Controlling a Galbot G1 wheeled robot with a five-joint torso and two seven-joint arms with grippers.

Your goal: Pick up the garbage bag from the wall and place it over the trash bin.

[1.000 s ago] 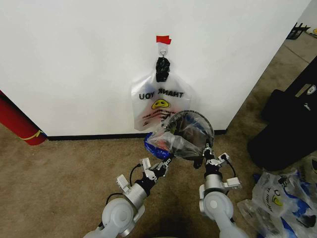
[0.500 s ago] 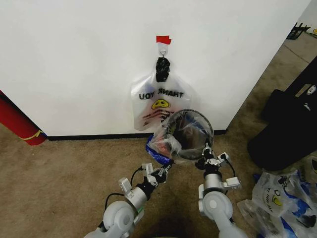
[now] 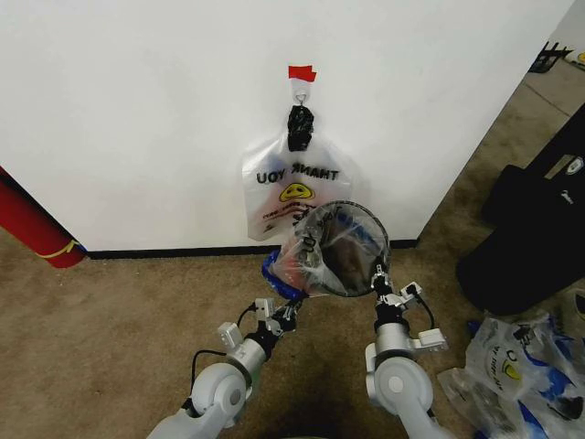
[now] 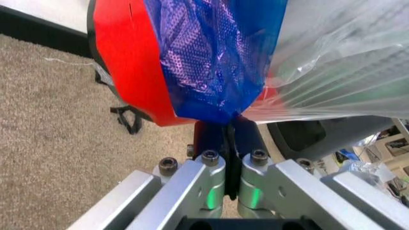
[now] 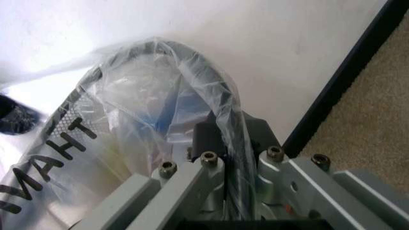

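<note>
Head view, centre of frame: the trash bin sits tipped with its mouth toward the camera, just in front of the wall, lower centre. The garbage bag is draped over the bin's rim and lower-left side; translucent film covers the mouth, and blue patches show at its lower left.

Left gripper, just below and left of the bin: jaws closed together on a blue fold of the bag. In the left wrist view the blue plastic runs down into the pinch, with the bin's red base beside it.

Right gripper, at the bin's lower right rim: jaws closed on the rim with bag film over it; the right wrist view shows the covered rim entering the grip.

Above the bin, a white THANK YOU bag hangs from a hook under a red tape strip. Carpet fills the lower frame.
</note>
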